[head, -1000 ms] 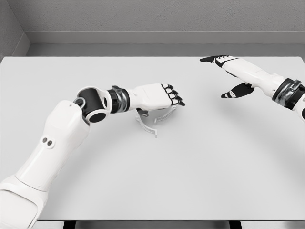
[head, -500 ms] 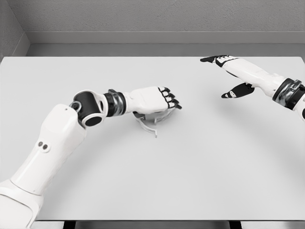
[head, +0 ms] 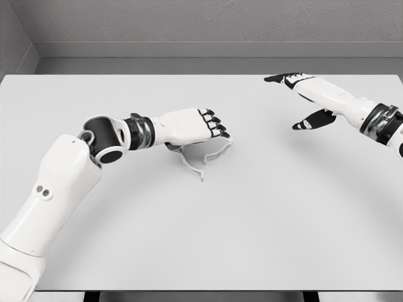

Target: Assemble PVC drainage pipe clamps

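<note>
left hand (head: pixel 189 126) sliding leftward since a moment ago, fingers (head: pixel 214 124) curling over the pipe clamp (head: pixel 203 155) | clamp dragging along the table (head: pixel 252 220), seemingly not lifted yet | right hand (head: pixel 308 100) hovering, fingers spread, holding nothing

A white pipe clamp (head: pixel 204 156) lies on the white table (head: pixel 252 220), left of the middle. It is a thin curved band, open like a C, with a straight tab pointing toward the near edge. Its far part is hidden.
</note>
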